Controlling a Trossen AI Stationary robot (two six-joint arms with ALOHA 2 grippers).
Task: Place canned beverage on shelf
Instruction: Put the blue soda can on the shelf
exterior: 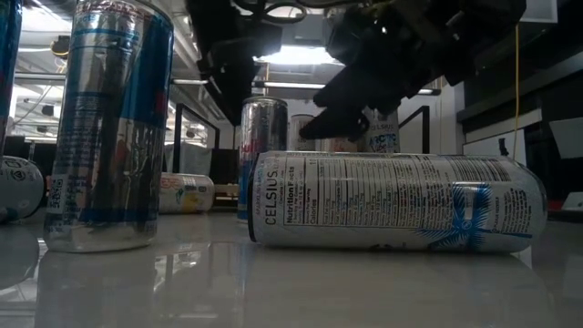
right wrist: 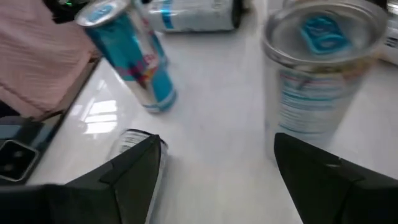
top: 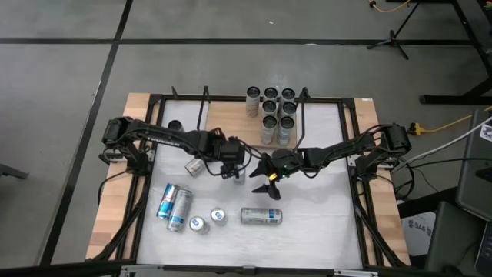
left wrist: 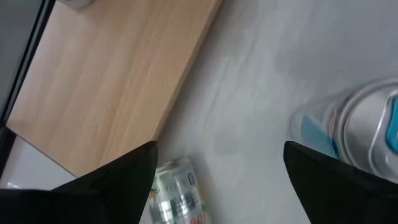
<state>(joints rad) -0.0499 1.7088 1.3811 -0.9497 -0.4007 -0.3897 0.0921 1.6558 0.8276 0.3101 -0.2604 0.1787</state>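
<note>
Both arms over mid-table, reach-for-can step, nothing held yet.

White table [top: 323, 231] carries the wooden shelf [top: 231, 115] at its far edge, seven cans [top: 273, 111] standing clustered on the shelf's right end. Loose cans on the table: roughly six or seven, with two lying side by side [top: 174, 204], two standing [top: 207, 221], one Celsius can lying [top: 261, 215], one lying by the left arm [top: 195, 165], and one upright between the tools [top: 239, 174], partly hidden. Left tool [top: 228, 168] is spread wide and empty; right tool [top: 269, 183] is also spread, gripping nothing, with an upright can [right wrist: 317, 68] just ahead of it. Likely next move: lower around one can, close, lift, carry to the shelf's bare left part.
</note>
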